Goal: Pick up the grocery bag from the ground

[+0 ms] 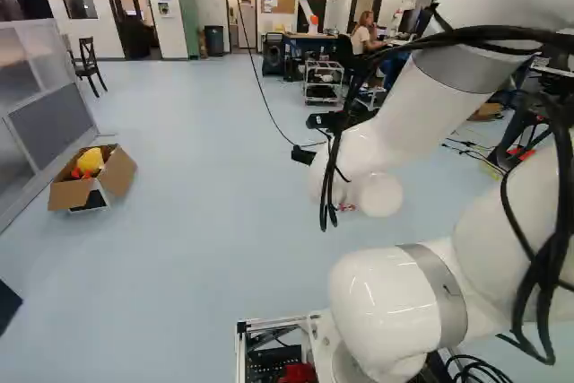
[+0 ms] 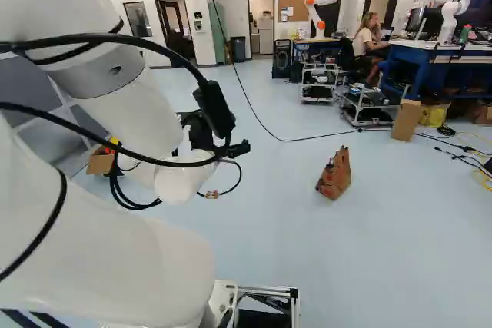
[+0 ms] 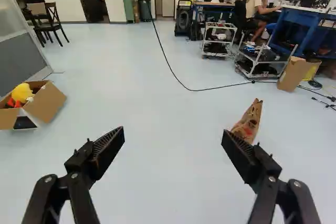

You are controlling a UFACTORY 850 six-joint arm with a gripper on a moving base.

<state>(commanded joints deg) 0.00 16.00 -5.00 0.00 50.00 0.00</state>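
Gripper (image 1: 308,138) wide open, grocery bag (image 2: 335,174) ahead; black cable (image 3: 194,89) and carts (image 3: 218,40) beyond it

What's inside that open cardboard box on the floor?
Inside the cardboard box there's a yellow thing with something red-orange beside it. I can't tell what they are, and whatever lies beneath them is hidden.
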